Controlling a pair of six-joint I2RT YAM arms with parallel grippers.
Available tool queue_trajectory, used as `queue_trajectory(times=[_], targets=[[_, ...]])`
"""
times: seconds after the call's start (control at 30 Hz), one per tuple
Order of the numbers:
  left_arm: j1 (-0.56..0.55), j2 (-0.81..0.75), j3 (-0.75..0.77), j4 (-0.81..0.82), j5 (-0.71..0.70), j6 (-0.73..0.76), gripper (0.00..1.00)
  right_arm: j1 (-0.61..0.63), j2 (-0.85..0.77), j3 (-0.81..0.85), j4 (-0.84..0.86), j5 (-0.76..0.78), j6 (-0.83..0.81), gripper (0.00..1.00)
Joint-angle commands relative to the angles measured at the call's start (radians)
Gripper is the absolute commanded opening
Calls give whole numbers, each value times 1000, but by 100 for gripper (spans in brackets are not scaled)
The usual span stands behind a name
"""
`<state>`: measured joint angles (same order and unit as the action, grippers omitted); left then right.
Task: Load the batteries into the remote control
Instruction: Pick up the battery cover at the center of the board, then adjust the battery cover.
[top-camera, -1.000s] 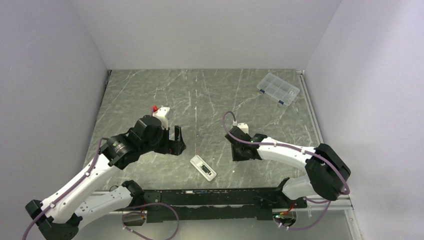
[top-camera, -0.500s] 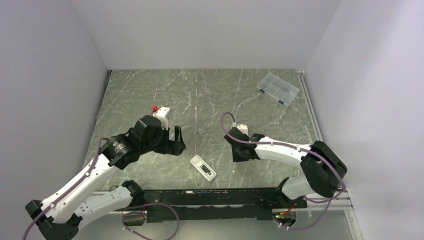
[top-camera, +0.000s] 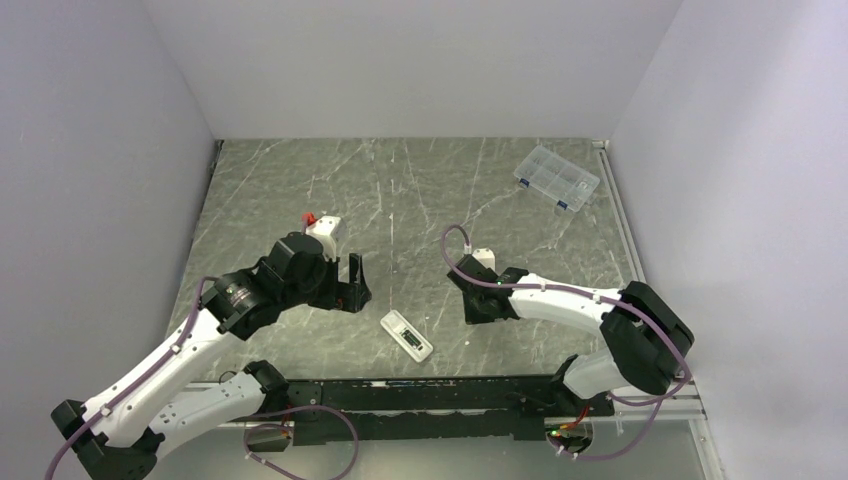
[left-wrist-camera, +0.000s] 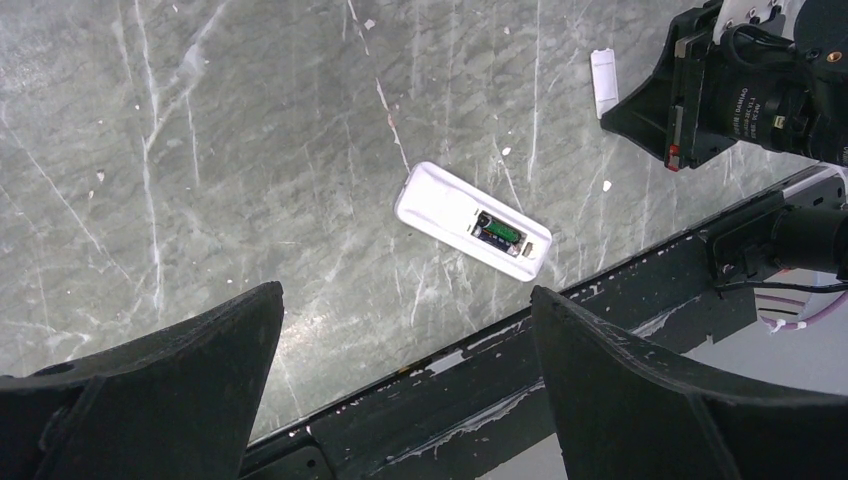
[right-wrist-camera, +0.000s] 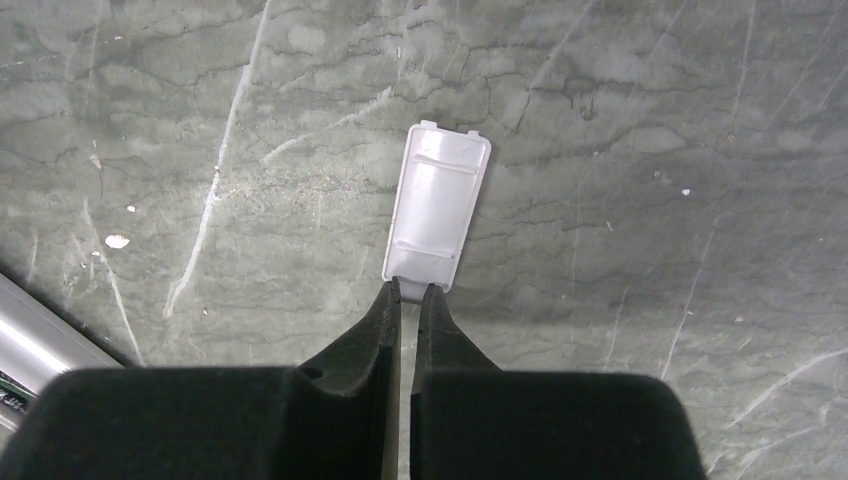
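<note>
Remote control (left-wrist-camera: 472, 222): slim white bar, lying back-up and flat on the table. The battery bay at one end is uncovered, with one dark green battery (left-wrist-camera: 497, 233) seated in it. I cannot tell whether a second cell is in there. The remote sits just ahead of the left claw (top-camera: 354, 282), nearer that claw's right finger than its left. It is below and left of the right claw (right-wrist-camera: 410, 292) in the top view, apart from both. Its bay end points toward the black rail (top-camera: 430, 392) at the table's near edge.

Surface: grey-green marbled table (top-camera: 420, 190), scratched, with pale flecks. Plain white walls on three sides. A clear compartmented box (top-camera: 557, 178) sits far beyond the right claw, in the back right corner.

Left arm: elbow low, wrist tilted down over the table, fingers (left-wrist-camera: 150, 400) spread wide with nothing between them.

Right arm: reaching in low from the right with the wrist tipped down. The jaws are drawn together, and the tips are at the near short edge of a small white cover (right-wrist-camera: 437, 205). The cover lies flat, straight ahead of the claw and in line with it. I cannot tell whether that edge is pinched.
</note>
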<state>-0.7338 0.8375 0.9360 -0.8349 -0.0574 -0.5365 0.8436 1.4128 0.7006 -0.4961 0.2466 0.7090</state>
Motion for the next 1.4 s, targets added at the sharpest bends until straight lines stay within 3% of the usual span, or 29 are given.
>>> queue_trajectory(times=[0.0,0.3,0.57,1.0,1.37], targets=[[-2,-8,-5,36,25,4,99,11,-20,28,-11,8,8,0],[-2,24,7,50,104,34,99,36,-115,46,-31,-37,-35,0],[-2,35,20,78,228,90,99,40,-285,15,21,-178,-119,0],[-2,30,-13,247,497,33,99,39,-512,-49,187,-513,-179,0],[-2,14,-60,423,747,-17,99,39,-591,-63,322,-787,-181,0]])
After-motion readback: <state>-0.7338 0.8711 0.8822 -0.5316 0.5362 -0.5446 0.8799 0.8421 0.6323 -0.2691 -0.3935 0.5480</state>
